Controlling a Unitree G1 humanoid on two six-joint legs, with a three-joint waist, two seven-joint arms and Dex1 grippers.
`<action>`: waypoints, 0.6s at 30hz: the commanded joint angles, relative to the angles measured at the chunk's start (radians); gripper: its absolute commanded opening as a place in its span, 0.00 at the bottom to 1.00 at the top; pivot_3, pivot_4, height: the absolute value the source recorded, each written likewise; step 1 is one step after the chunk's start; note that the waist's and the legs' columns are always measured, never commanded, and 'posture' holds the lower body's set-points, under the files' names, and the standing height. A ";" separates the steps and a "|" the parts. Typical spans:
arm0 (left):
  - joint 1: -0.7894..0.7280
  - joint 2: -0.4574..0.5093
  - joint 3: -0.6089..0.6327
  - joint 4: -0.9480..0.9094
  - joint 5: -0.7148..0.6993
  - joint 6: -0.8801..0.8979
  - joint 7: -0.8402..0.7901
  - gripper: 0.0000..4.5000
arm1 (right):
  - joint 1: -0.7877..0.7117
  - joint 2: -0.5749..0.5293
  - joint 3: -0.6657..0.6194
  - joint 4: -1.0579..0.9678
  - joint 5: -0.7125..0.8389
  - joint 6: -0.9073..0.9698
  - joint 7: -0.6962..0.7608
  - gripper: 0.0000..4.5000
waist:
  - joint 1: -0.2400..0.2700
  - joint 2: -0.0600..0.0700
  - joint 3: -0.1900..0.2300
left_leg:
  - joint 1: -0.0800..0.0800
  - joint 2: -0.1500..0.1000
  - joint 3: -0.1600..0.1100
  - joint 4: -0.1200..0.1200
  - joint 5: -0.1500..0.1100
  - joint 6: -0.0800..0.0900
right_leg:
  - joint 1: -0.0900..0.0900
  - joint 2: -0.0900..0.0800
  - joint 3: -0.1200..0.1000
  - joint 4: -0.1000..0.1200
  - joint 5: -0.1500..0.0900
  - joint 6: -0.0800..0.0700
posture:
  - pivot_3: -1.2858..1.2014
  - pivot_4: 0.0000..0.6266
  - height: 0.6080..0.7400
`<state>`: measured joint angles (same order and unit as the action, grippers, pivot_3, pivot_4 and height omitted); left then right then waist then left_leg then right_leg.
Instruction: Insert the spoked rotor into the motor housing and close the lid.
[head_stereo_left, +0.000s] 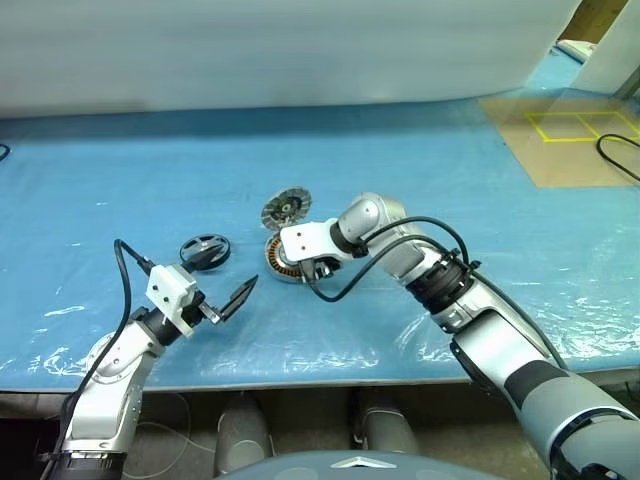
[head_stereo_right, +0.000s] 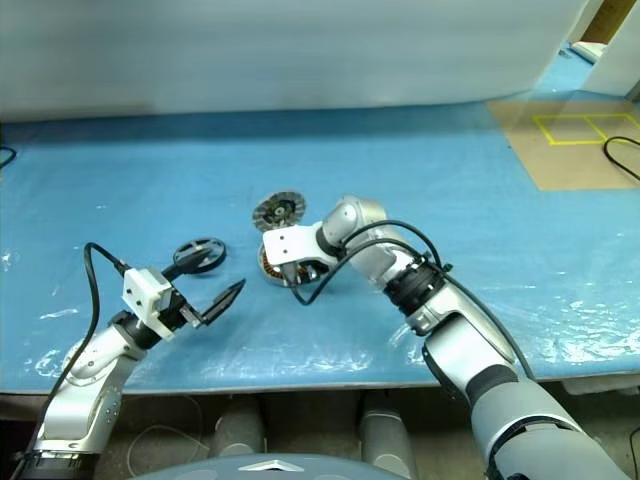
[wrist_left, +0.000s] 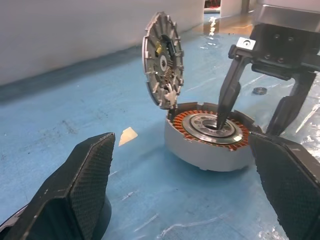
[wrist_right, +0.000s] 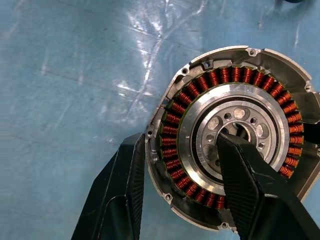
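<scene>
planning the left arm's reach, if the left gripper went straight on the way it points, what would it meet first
Most likely the motor housing, dead ahead of the left gripper; the right gripper already straddles its rim. Depth is hard to judge.

Head stereo pair plus two wrist cams.
Head views look down over the worktop (head_stereo_left: 150, 180); left wrist low, level; right wrist close overhead; all share the motor housing (wrist_right: 235, 135).

Motor housing (wrist_right: 235, 145) — cut by the frame edge, tool-covered centre.
</scene>
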<state>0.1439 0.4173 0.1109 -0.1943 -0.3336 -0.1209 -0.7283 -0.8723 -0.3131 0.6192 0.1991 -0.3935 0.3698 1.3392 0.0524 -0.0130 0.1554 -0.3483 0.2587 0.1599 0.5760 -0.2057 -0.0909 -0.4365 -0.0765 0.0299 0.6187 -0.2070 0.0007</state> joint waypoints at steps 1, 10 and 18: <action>0.000 0.004 0.000 -0.006 -0.008 -0.016 -0.009 1.00 | 0.064 -0.045 0.067 -0.006 -0.013 0.079 0.069 0.43 | 0.001 0.000 -0.001 | 0.000 0.000 0.000 0.000 0.000 0.000 | 0.000 0.000 0.000 0.000 0.000 0.000 | 0.52 0.24 1.00; -0.005 0.001 -0.001 0.004 -0.007 -0.017 -0.016 1.00 | 0.090 -0.079 0.097 -0.046 0.006 0.159 0.108 0.43 | 0.009 0.000 -0.006 | 0.001 0.000 0.000 0.000 0.000 0.000 | 0.002 0.000 0.000 -0.001 0.000 0.000 | 0.52 0.24 1.00; -0.013 0.001 -0.007 0.003 -0.009 -0.010 -0.020 1.00 | 0.095 -0.066 0.061 -0.022 0.062 0.130 0.097 0.70 | 0.016 0.001 -0.013 | 0.001 0.000 0.000 0.000 0.000 0.000 | 0.002 0.000 0.000 -0.001 0.000 0.000 | 0.52 0.24 1.00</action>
<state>0.1355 0.4148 0.1048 -0.1760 -0.3331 -0.1216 -0.7435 -0.8297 -0.3602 0.6371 0.1223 -0.3442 0.4706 1.3918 0.0684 -0.0120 0.1425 -0.3468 0.2584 0.1599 0.5762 -0.2059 -0.0907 -0.4342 -0.0770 0.0300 0.6174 -0.2072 0.0010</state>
